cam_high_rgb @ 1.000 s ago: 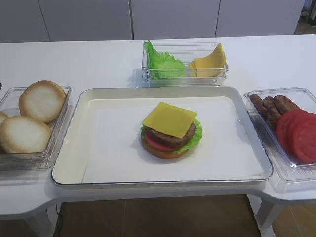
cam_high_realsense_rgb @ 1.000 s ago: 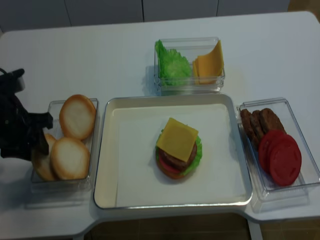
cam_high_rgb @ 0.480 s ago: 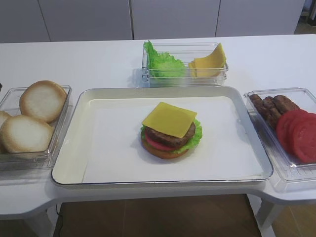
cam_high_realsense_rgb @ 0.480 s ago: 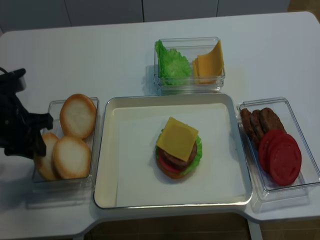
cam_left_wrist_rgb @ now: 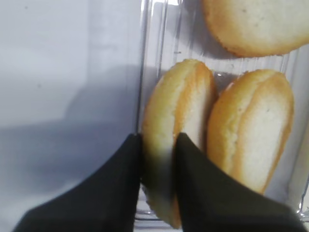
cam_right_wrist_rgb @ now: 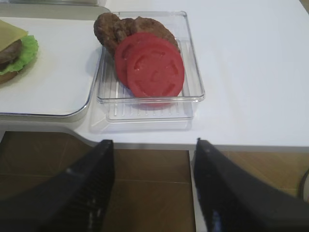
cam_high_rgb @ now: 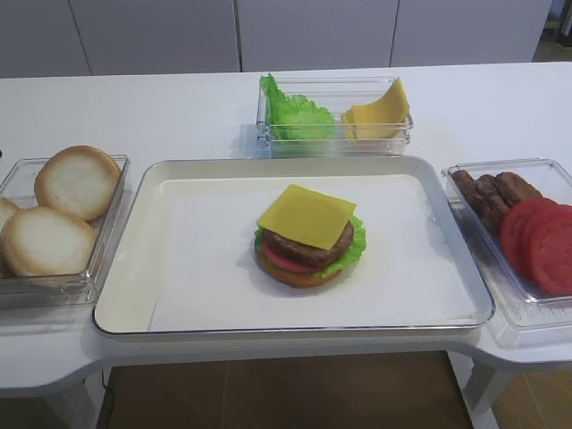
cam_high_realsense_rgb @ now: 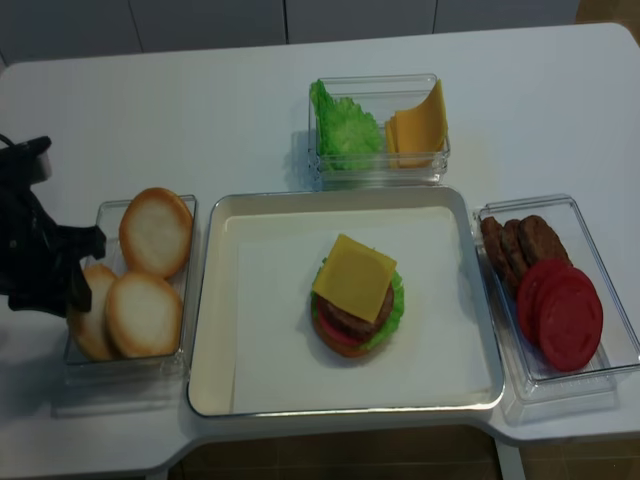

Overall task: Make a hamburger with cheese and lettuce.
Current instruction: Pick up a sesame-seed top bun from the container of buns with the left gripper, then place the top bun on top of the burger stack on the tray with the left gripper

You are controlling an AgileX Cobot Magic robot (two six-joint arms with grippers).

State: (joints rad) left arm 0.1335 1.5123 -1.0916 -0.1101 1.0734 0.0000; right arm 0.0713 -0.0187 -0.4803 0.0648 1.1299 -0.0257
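While the hamburger [cam_high_rgb: 308, 239] sits at the middle of the tray [cam_high_rgb: 134, 214], without a top bun, its cheese [cam_high_rgb: 307, 216] lies uppermost and the lettuce [cam_high_rgb: 351, 250] frills out under the patty. Left of the tray, the left gripper [cam_left_wrist_rgb: 158, 159] is clamped narrowly on an upright bun half [cam_left_wrist_rgb: 176, 125] in the bun box [cam_high_realsense_rgb: 75, 365]. Right of the tray, the right gripper [cam_right_wrist_rgb: 152, 186] stands wide apart, holding nothing, short of the tomato slices [cam_right_wrist_rgb: 150, 64].

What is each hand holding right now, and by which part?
The left hand is shut on a bun half standing on edge in the bun tray, pinching its rim nearest the camera. The right hand is open and holds nothing.
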